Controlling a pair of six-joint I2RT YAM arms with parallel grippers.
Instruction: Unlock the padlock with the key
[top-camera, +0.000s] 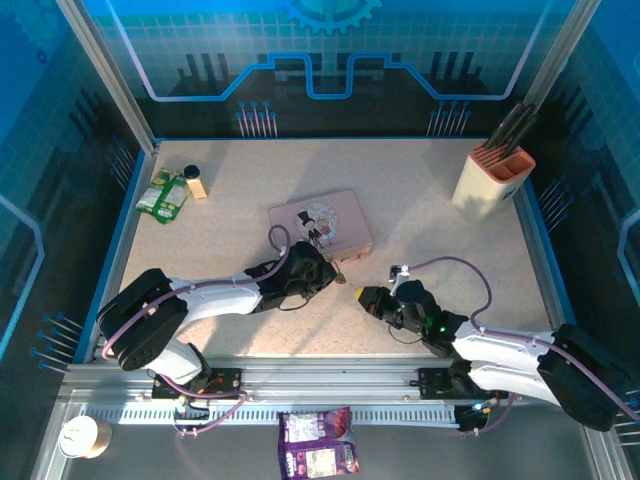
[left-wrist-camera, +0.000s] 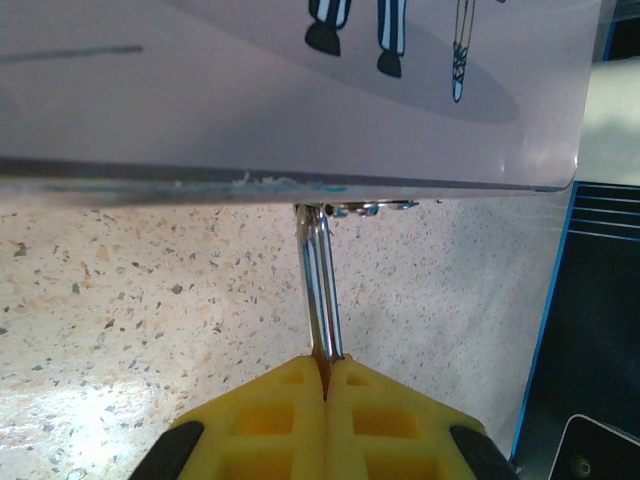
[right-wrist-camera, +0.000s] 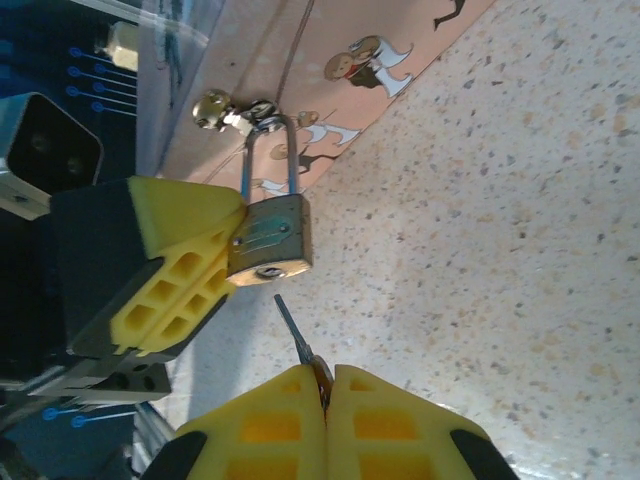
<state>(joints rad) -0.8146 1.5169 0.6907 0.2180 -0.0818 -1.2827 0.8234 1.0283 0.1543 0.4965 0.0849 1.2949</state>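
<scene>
Both claws are pressed shut. The left claw (left-wrist-camera: 325, 372) has its yellow ribbed pads pinched on one edge of the tiny brass-coloured padlock (right-wrist-camera: 275, 238), and the right claw (right-wrist-camera: 325, 385) has its yellow pads clamped on the head of the very small, thin, silver-grey metal key (right-wrist-camera: 290, 325). The padlock hangs at the front edge of the flat pink cardboard-like box (top-camera: 335, 215), near the middle of the speckled beige table (top-camera: 440, 240). Its thin silvery shackle (left-wrist-camera: 322, 290) is closed and threaded through the box's small brass-coloured clasp (right-wrist-camera: 228, 110). In the right wrist view the key's blade sticks out of the pads and slants up toward the padlock's lower end, where the keyhole shows. The tip is just beside that end and not touching it. A faint stamped mark on the padlock's greenish face is too small to read. The box lid carries small cartoon figures in dark trousers, and no lettering on it is legible. A cream knife block with an orange top (top-camera: 490, 185) stands at the far right corner. Green printed sachets (top-camera: 163, 196) lie at the far left, and a purple printed packet (top-camera: 318, 445) lies in front of the arm bases. The print on both is too blurred to read.
</scene>
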